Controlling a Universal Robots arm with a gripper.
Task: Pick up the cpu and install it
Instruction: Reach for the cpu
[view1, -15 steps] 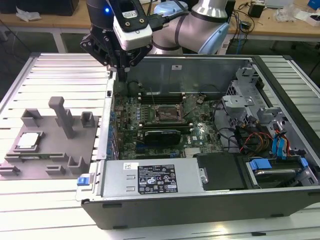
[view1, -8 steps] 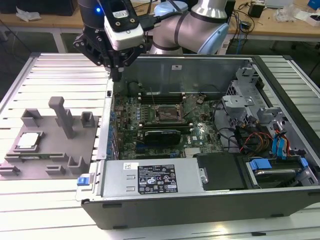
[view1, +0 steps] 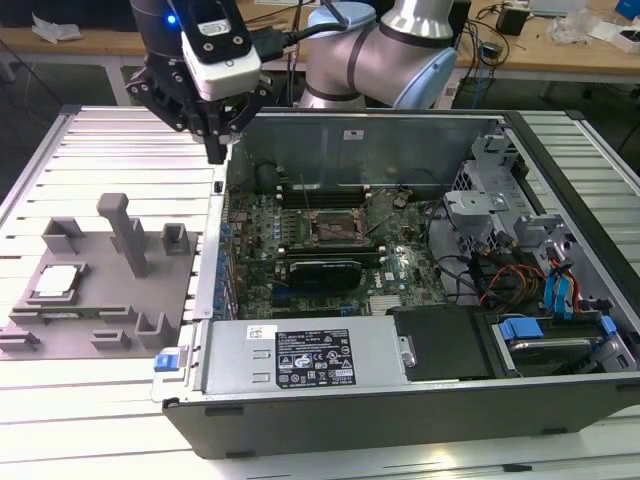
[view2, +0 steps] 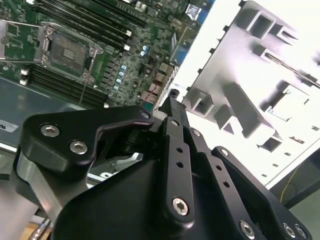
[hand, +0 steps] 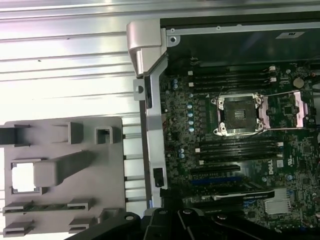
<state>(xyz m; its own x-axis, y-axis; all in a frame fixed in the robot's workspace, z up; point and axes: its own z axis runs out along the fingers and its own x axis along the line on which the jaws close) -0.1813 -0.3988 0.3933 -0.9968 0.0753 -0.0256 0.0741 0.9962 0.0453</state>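
The cpu (view1: 55, 282) lies flat in 1 square recess of the grey fixture plate (view1: 100, 292) at the exterior view's left, top up, which we judge leaves it open to a grasp from above. The end effector (view1: 216, 150) hangs over the bench (view1: 110, 150) near the wall of the computer case (view1: 400, 420), fingers pressed together on nothing. Further right, inside the case, the motherboard socket (view1: 330, 228) sits open and empty.

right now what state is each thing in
cpu: lying flat in the grey fixture plate's recess, not gripped
socket: lid open, empty
computer case: lying flat, side open
claw: shut, empty, above the case's edge
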